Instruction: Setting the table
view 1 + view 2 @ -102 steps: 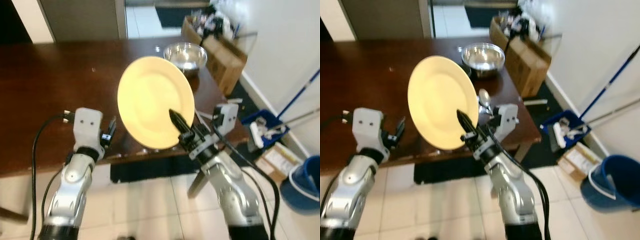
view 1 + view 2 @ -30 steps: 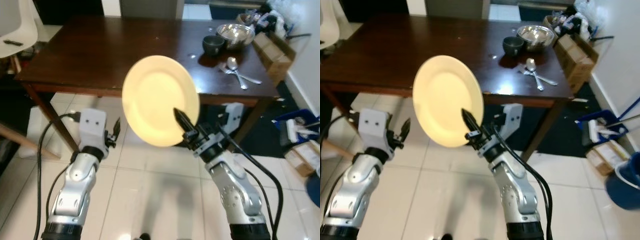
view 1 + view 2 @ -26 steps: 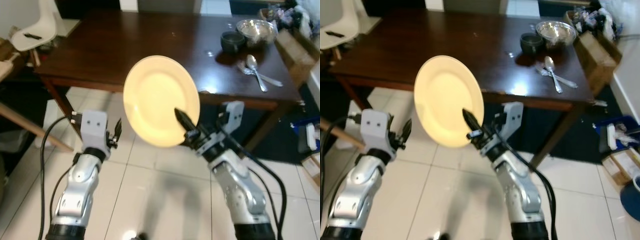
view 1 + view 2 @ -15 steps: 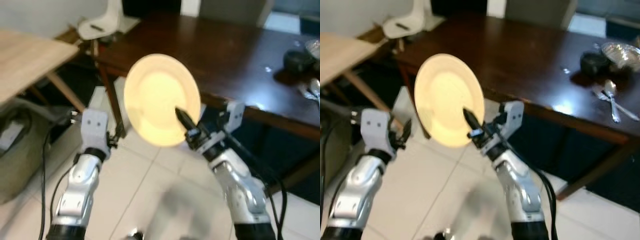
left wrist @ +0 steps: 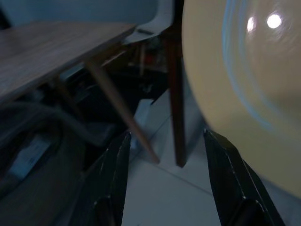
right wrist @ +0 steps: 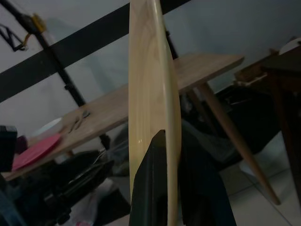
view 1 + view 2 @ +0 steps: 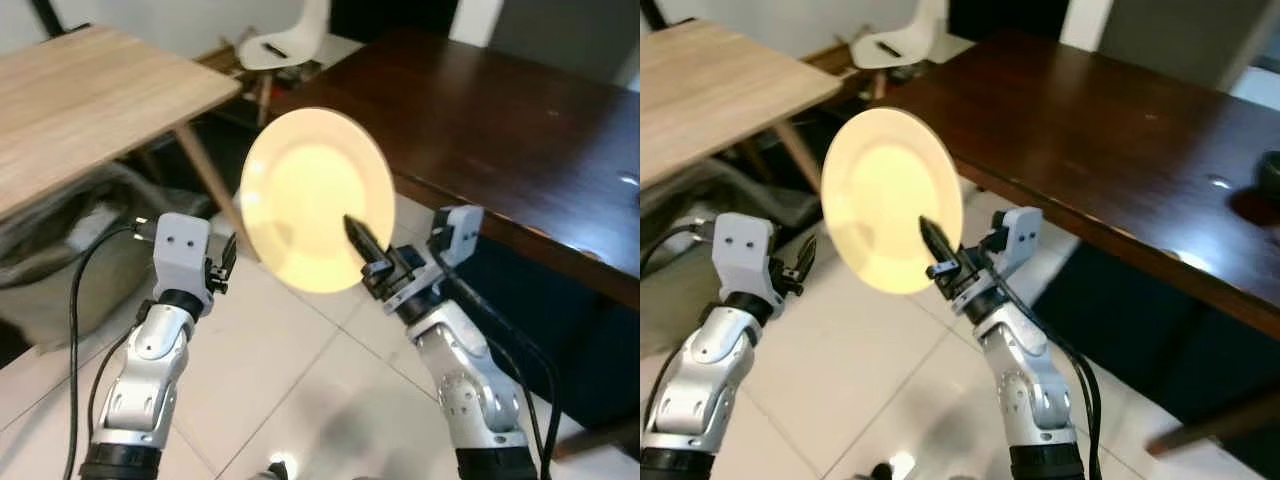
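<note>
A pale yellow plate [image 7: 315, 195] stands nearly upright in the air before me, its face toward me. My right gripper [image 7: 354, 232] is shut on its lower right rim, one black finger [image 6: 151, 181] lying across the face. The plate's edge [image 6: 150, 70] shows edge-on in the right wrist view. My left gripper [image 7: 226, 260] hangs beside the plate's lower left, open, with nothing between its fingers [image 5: 113, 183]. A light wooden table [image 7: 90, 110] is at the left and a dark brown table [image 7: 520, 130] at the right.
A white chair [image 7: 288, 30] stands at the back between the two tables. A grey bag [image 7: 60, 255] slumps under the light table, beside its slanted legs [image 7: 205, 175]. A pink plate [image 6: 35, 146] and cutlery [image 6: 79, 118] lie on the light table. White tiled floor [image 7: 300, 380] is below.
The camera has swung left: the dark table slid to the right and the light wooden table came into view. The plate stays held in my right gripper as before.
</note>
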Motion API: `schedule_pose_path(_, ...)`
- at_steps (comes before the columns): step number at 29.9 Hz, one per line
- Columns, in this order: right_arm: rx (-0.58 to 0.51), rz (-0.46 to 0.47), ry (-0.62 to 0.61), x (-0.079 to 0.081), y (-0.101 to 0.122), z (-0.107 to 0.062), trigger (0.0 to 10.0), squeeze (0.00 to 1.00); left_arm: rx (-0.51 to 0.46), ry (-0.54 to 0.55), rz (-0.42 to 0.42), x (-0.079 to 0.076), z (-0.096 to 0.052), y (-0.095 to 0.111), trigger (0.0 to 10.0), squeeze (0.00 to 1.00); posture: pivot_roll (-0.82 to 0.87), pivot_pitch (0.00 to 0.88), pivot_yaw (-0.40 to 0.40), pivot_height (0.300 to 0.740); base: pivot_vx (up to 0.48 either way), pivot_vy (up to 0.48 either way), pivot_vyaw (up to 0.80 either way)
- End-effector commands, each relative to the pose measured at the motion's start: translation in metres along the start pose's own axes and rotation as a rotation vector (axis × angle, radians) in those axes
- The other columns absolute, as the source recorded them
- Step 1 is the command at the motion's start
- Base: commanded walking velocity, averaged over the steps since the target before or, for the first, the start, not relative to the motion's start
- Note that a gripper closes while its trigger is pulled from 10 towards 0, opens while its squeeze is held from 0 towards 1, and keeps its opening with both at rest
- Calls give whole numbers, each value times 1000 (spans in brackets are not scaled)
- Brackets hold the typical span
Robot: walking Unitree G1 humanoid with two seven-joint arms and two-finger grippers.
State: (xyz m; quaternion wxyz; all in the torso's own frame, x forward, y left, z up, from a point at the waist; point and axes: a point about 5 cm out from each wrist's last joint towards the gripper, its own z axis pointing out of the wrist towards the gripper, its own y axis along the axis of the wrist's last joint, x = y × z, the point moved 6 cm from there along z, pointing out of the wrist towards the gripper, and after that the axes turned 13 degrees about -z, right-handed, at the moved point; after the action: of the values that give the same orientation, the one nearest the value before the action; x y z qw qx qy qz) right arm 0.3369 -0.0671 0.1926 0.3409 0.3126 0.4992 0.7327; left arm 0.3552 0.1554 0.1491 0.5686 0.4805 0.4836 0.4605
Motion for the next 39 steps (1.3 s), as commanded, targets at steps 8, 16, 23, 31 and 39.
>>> schedule_pose_path(8,-8,5,-2,0,1,-1,10000,0,27,6,17,1,0,-6,10000,0,-118,0,55,740,0,0,781)
schedule_pose_path(16,-9,4,2,0,1,0,10000,0,33,14,24,2,1,-7,10000,0,-116,0,54,740,0,0,781)
schedule_pose_path(23,-11,1,-1,-1,2,0,10000,0,39,27,28,4,2,-9,10000,0,-114,0,53,740,0,0,781)
schedule_pose_path(31,-40,19,-80,-15,8,1,10000,0,53,61,61,9,4,-12,10000,0,-114,0,52,740,230,0,250)
schedule_pose_path(39,-72,78,-107,-21,14,0,10000,0,46,60,58,8,5,-11,10000,0,-117,0,53,740,461,0,0)
